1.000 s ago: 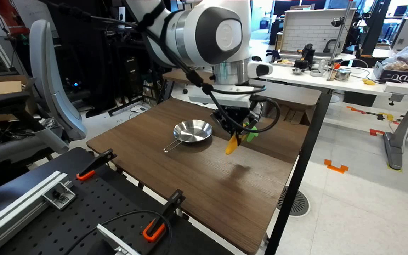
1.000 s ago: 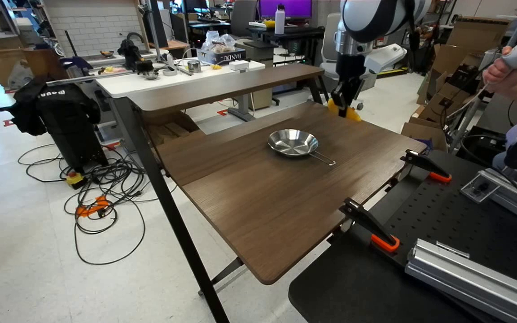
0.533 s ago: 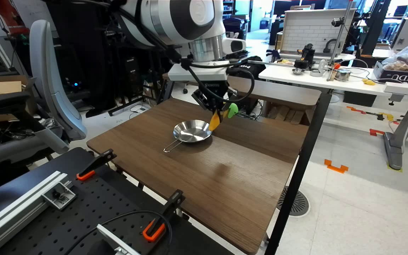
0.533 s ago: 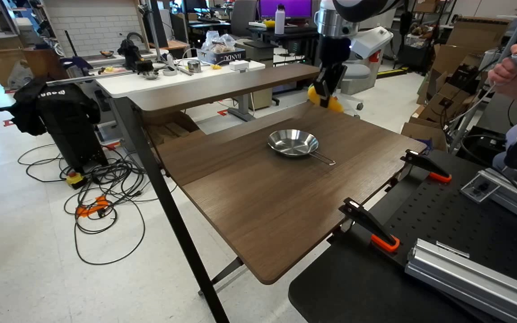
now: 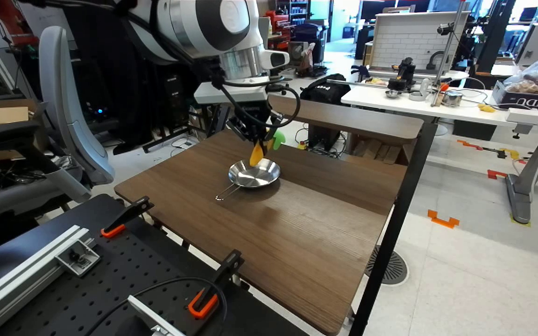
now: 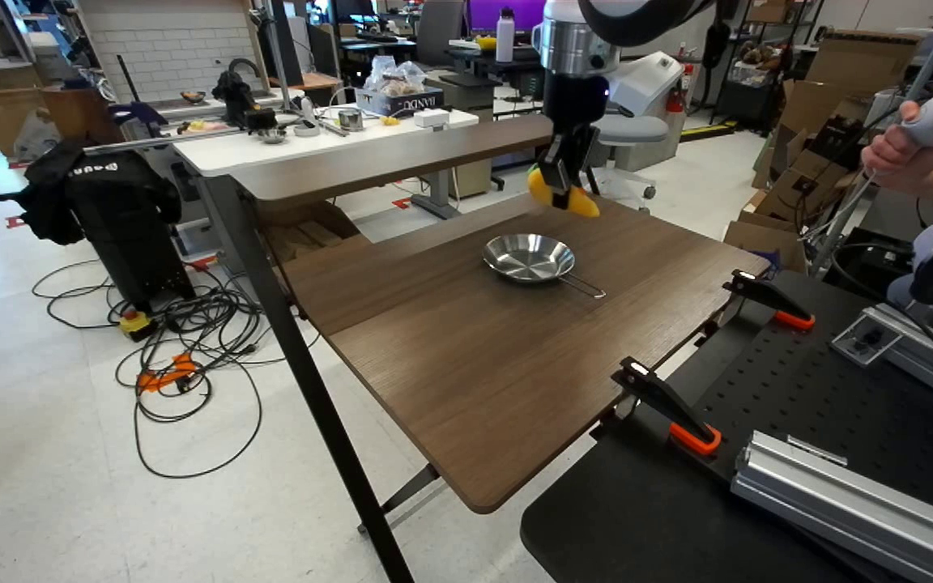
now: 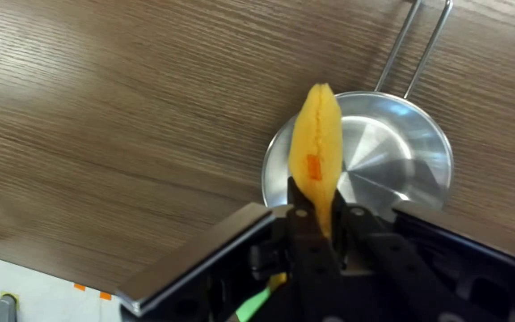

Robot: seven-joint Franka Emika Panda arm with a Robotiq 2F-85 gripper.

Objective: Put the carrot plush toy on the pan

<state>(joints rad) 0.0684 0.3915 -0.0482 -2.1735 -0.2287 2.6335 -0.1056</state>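
Observation:
The carrot plush toy (image 5: 256, 156) is yellow-orange with a green tuft (image 5: 279, 139). My gripper (image 5: 261, 145) is shut on its middle and holds it above the table, tip tilted down. In the wrist view the toy (image 7: 318, 129) sticks out between the fingers of my gripper (image 7: 314, 188) and covers the left part of the pan; its middle is hidden by the fingers. The shiny silver pan (image 5: 252, 178) stands on the table with its thin wire handle (image 5: 227, 192). In an exterior view the toy (image 6: 583, 204) hangs higher than and behind the pan (image 6: 528, 263).
The brown table (image 5: 297, 261) has a raised shelf (image 6: 402, 154) along one side. Black clamps with orange pads (image 5: 217, 284) sit at the edge of a black perforated board (image 5: 124, 275). A person's hand (image 6: 908, 146) holds a controller off to the side.
My gripper has carried the toy across the table to over the pan's area, leftward in both exterior views. It rose at first, then came a little lower. The pan has not moved.

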